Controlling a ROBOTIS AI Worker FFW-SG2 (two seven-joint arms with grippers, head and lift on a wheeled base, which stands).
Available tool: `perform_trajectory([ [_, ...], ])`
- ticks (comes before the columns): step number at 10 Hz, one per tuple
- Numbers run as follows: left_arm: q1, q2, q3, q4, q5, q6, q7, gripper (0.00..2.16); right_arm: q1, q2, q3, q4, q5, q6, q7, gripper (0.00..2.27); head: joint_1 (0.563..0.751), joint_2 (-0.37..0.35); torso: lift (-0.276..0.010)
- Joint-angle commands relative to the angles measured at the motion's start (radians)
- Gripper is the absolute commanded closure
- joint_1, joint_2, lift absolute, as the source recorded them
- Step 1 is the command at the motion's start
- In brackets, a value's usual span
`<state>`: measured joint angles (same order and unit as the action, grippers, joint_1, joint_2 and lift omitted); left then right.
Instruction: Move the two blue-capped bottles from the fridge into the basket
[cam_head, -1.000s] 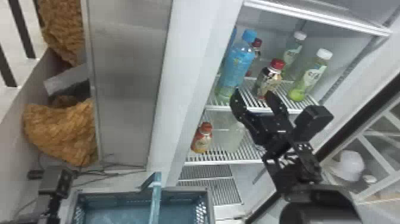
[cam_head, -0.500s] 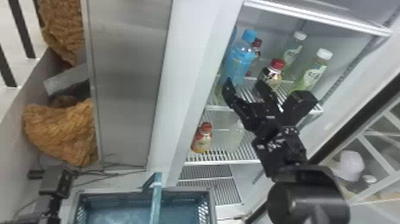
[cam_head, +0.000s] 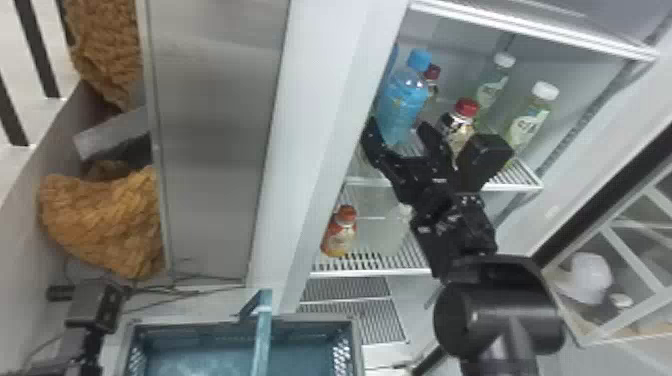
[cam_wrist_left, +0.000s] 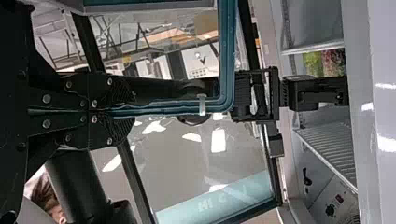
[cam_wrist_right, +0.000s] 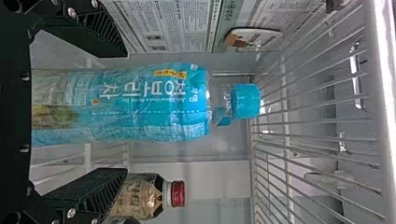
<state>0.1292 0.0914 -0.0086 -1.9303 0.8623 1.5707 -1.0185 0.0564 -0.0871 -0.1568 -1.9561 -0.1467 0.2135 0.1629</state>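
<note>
In the head view, a blue-capped bottle (cam_head: 404, 102) stands on the fridge's upper shelf; blue of a second bottle (cam_head: 394, 55) peeks out behind its left side. My right gripper (cam_head: 398, 145) is open at the first bottle's lower part. The right wrist view has the bottle (cam_wrist_right: 149, 105) between the spread fingers of my right gripper (cam_wrist_right: 116, 112), a gap on either side. Part of my left gripper (cam_head: 95, 307) shows at lower left. The basket (cam_head: 355, 345) stands at the bottom. In the left wrist view, my left gripper (cam_wrist_left: 114, 112) is shut on its teal handle (cam_wrist_left: 227, 56).
A red-capped bottle (cam_head: 457, 125) stands right beside the right gripper, with white-capped bottles (cam_head: 530, 117) farther right. An orange-capped bottle (cam_head: 341, 232) is on the shelf below. The fridge's side wall (cam_head: 320, 150) rises close to the gripper's left.
My right gripper has moved left and forward, from in front of the shelf to around the blue-capped bottle. The left arm and basket have stayed put.
</note>
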Motion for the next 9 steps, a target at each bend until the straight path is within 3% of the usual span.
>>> perform_trajectory([
  [1,-0.002,0.002,-0.001,0.000,0.001,0.001,0.000,1.14,-0.022,-0.003,0.005,0.021,0.001,0.000,0.000,0.13,0.695,-0.350,-0.076],
  [4,-0.004,0.002,-0.003,0.000,0.005,0.001,0.001,1.14,-0.034,-0.006,0.011,0.038,-0.003,0.000,0.000,0.23,0.695,-0.350,-0.076],
  [7,-0.004,0.005,-0.005,0.000,0.005,0.001,0.001,1.14,-0.039,-0.011,0.011,0.048,-0.017,0.000,0.000,1.03,0.695,-0.350,-0.076],
  [9,-0.004,0.005,-0.007,0.000,0.007,0.001,0.001,1.14,-0.032,-0.013,0.011,0.033,-0.017,-0.002,0.000,1.21,0.695,-0.350,-0.076],
])
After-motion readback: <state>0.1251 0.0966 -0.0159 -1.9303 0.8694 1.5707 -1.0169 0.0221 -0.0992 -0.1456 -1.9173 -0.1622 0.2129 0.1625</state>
